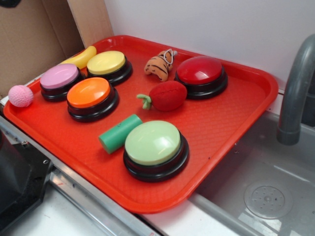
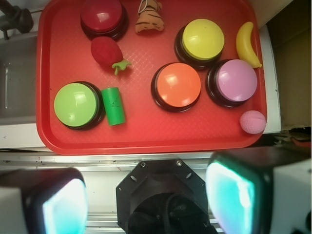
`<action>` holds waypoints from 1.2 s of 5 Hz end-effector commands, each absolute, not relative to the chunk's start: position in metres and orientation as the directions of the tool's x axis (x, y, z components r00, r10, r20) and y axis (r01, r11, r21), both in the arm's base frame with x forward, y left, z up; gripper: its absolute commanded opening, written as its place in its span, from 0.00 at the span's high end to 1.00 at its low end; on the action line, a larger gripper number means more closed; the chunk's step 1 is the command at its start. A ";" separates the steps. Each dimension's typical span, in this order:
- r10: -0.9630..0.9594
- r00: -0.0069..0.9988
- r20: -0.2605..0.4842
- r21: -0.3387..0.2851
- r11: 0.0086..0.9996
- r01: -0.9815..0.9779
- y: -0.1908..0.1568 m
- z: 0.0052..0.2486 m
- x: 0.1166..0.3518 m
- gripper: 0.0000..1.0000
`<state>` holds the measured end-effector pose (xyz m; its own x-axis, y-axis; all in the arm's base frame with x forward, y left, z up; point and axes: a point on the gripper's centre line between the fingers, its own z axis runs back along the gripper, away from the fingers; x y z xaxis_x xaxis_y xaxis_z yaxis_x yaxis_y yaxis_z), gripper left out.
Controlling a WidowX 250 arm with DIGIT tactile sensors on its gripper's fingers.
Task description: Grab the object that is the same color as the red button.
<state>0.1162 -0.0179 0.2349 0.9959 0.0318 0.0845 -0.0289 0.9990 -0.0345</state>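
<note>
The object, a small red plush fruit with a green stem, lies on the red tray just in front of the red button, a dark-red dome on a black base. My gripper shows only in the wrist view, high above the tray's near edge. It is open, its two teal-padded fingers wide apart with nothing between them. It is out of the exterior view.
On the tray stand green, orange, yellow and pink buttons, a green cylinder, an orange-striped plush, a yellow banana and a pink ball. A sink with a grey faucet lies right.
</note>
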 end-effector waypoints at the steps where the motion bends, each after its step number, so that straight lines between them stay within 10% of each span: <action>1: 0.032 0.996 0.084 -0.035 0.999 -0.029 -0.018 0.235 0.116 0.00; 6: -0.299 0.941 0.160 0.061 0.954 0.293 -0.044 0.165 0.202 0.00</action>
<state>0.1975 -0.0404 0.1580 0.9510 -0.2836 0.1232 0.2794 0.9588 0.0503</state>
